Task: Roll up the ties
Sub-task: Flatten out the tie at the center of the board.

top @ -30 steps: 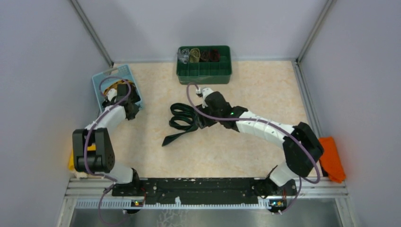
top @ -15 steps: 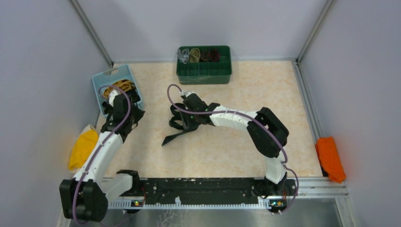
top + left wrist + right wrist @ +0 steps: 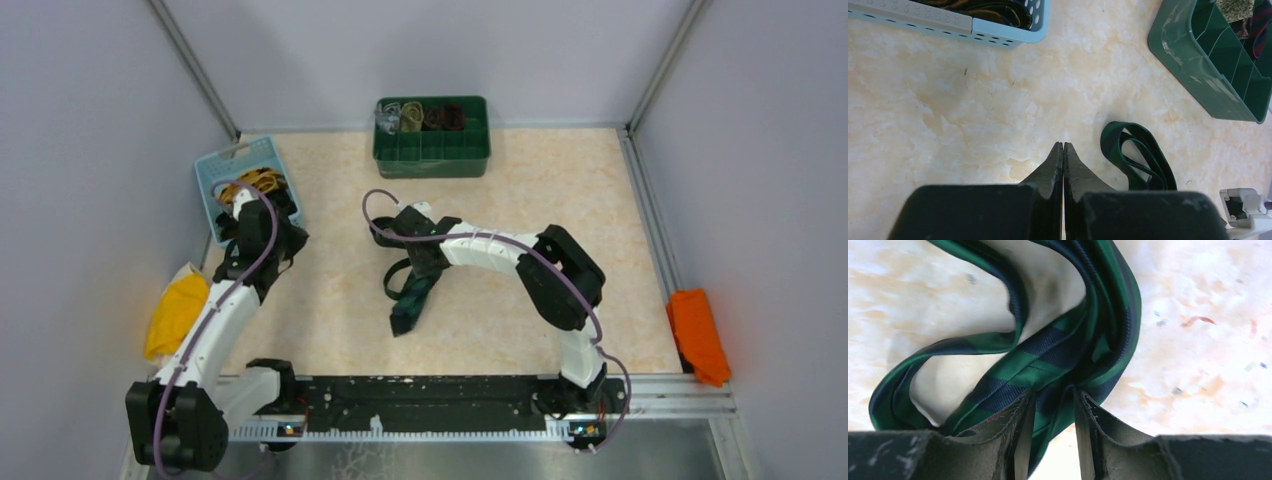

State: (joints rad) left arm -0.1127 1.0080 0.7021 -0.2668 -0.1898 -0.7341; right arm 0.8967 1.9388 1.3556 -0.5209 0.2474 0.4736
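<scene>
A dark green striped tie point(image 3: 404, 306) lies on the middle of the table, its loops spread and its pointed end towards the front. My right gripper point(image 3: 421, 262) is part open on it; in the right wrist view the fabric point(image 3: 1058, 347) is between the fingertips point(image 3: 1087, 410), gripper point(image 3: 1052, 396). My left gripper point(image 3: 280, 246) is shut and empty beside the blue basket; in the left wrist view its tips point(image 3: 1063, 146) hover over bare table, left of the tie's loops point(image 3: 1135, 159). More ties, mustard-yellow point(image 3: 256, 183) and black, lie in the basket.
The blue basket point(image 3: 214, 167) stands at the back left, its rim point(image 3: 998, 32) in the left wrist view. A green divided box point(image 3: 432, 150) at the back holds rolled ties point(image 3: 428, 115). A yellow cloth point(image 3: 174, 311) lies at the left edge, an orange cloth point(image 3: 698, 336) at the right.
My right gripper has come down and shifted the green tie, so its loops opened and its end swung to the front. My left arm rose by the basket, then held still.
</scene>
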